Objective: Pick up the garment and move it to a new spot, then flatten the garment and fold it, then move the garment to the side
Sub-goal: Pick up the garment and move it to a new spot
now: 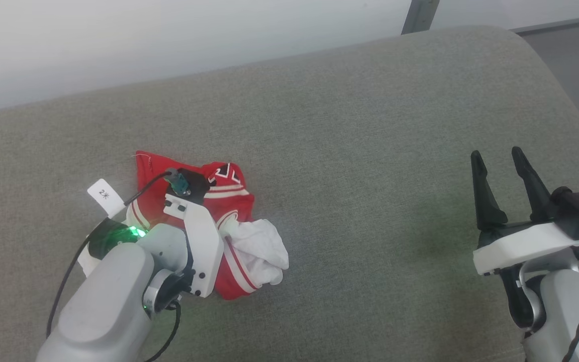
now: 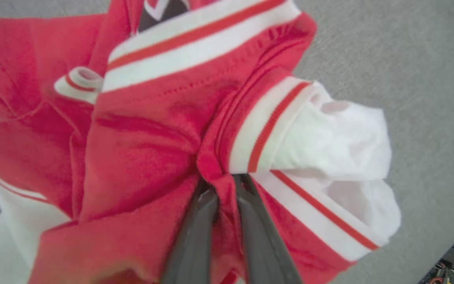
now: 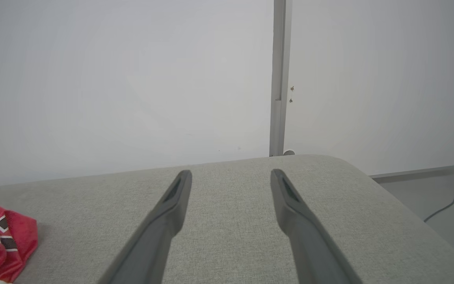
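The crumpled garment point(image 2: 148, 130) — soft red cloth, white sleeves, striped trim — lies on the grey woven cushion point(image 1: 370, 151), a fold pinched in the left end effector point(image 2: 222, 185); the right end effector point(image 1: 496, 154) stands spread, well apart.

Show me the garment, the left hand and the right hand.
garment point(image 1: 233, 206): head view, red fabric below striped trim.
left hand point(image 2: 225, 185): left wrist view, between fingertips pinching a red fold.
right hand point(image 3: 231, 173): right wrist view, midway between spread fingertips.

One garment point(image 1: 234, 206), one grey cushion point(image 1: 370, 151), two tools: left tool point(image 2: 224, 185), right tool point(image 1: 495, 152).
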